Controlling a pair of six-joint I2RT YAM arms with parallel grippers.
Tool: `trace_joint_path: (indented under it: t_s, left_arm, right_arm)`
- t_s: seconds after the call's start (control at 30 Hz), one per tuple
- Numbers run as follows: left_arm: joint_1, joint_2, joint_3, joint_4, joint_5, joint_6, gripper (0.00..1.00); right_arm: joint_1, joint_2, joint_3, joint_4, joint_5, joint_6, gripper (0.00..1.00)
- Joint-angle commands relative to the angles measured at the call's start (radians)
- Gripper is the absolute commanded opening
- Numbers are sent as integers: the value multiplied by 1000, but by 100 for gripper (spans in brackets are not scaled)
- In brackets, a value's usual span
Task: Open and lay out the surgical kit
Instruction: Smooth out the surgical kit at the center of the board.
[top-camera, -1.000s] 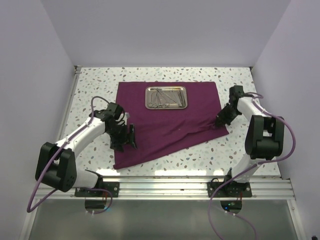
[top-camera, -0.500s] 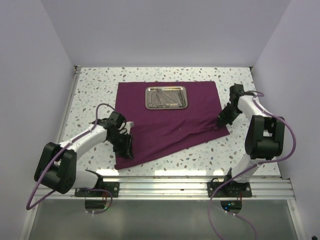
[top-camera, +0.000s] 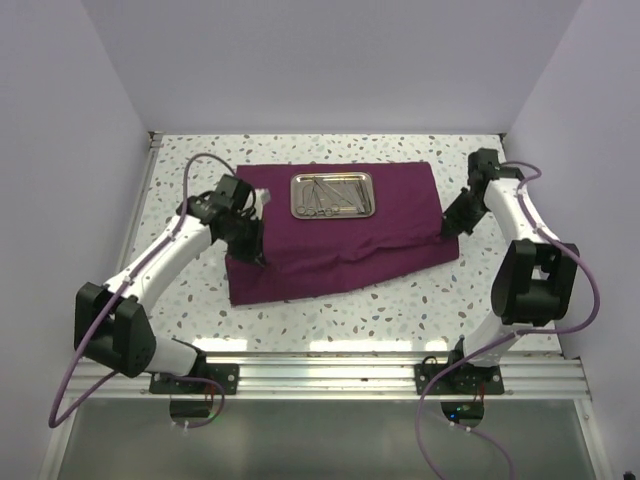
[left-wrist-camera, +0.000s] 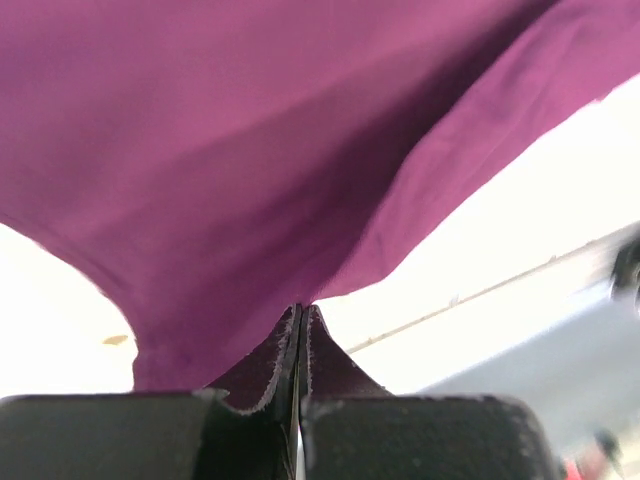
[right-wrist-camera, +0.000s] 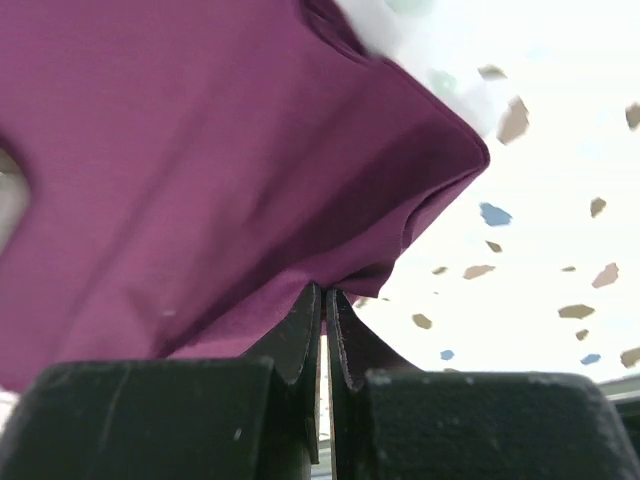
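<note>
The surgical kit's maroon cloth (top-camera: 340, 250) is spread on the speckled table, and its near part is raised between my two grippers. On its far half stands the small steel tray (top-camera: 332, 194) with thin silver instruments (top-camera: 325, 192) inside. My left gripper (top-camera: 251, 243) is shut on the cloth's left edge; in the left wrist view its fingertips (left-wrist-camera: 302, 312) pinch the cloth (left-wrist-camera: 250, 150). My right gripper (top-camera: 449, 226) is shut on the right edge, and the right wrist view shows its jaws (right-wrist-camera: 325, 292) closed on a fold of cloth (right-wrist-camera: 200, 150).
White walls close in the table on the left, back and right. A metal rail (top-camera: 330, 372) carrying both arm bases runs along the near edge. Bare speckled tabletop (top-camera: 400, 315) lies between the cloth and the rail.
My left gripper has shut on the cloth's left edge and moved toward the back, raising it. The right gripper moved back a little too. The near flap no longer lies flat.
</note>
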Motion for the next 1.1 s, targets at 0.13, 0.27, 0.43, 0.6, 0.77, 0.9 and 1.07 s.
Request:
trace_joint_path:
  t_s: [0.13,0.27,0.43,0.6,0.77,0.9,1.07]
  left_arm:
    - [0,140,469,-46,-319,11,0]
    - [14,226,675,-62,-392,-3,0]
    - [46,317,896,-82,-432,-12,0]
    - [100,358,1028,-78,-404,-46,0]
    - [106,372,1157,-79,-386,-38,0]
    - [109,340,1189,-49,-381,-21,0]
    - [108,264,1142,-10,-320,-20,0]
  right_arm:
    - [-10,27,325,-77,-40,17,0]
    - [-11,87,489,-114,-57,28,0]
    - [-13,138,677,-137,-81,46,0]
    - [-19,141,772,-108,-118,67,0]
    - [-24,106,809,-62,-156,84,0]
    - [-27,63,819,20,-208,106,0]
    - [-33,6,855,8,-239,107,0]
